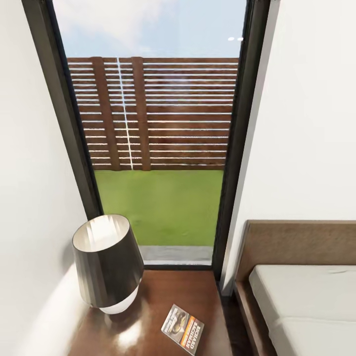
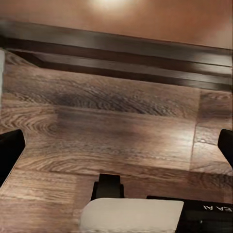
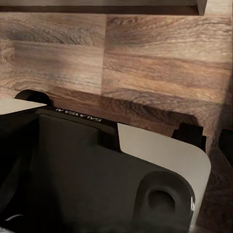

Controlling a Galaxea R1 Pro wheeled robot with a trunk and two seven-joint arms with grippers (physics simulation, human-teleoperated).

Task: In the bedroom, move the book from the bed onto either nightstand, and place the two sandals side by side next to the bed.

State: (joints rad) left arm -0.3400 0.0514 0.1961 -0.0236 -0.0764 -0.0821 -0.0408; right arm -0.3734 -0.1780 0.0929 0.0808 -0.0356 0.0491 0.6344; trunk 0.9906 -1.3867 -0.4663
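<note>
The book [image 1: 183, 329], a thin paperback with an orange band, lies flat on the glossy dark-brown nightstand [image 1: 163, 296], near its front right part. The bed [image 1: 306, 306] with its grey mattress and brown headboard stands just to the right of the nightstand. The sandals are out of view. My left gripper [image 2: 116, 145] hangs open over the wood-plank floor, its black fingertips [image 2: 9, 153] far apart with nothing between them. My right gripper [image 3: 116, 145] also points at the floor, over my own dark base; one fingertip [image 3: 226, 141] shows at the frame's edge, so the jaws stand wide.
A dark lamp [image 1: 106, 264] with a white base takes up the nightstand's left half. Behind it is a tall black-framed window [image 1: 158, 148], with white walls on both sides. A narrow floor gap [image 1: 232, 316] separates nightstand and bed. A dark furniture base [image 2: 116, 51] crosses the left wrist view.
</note>
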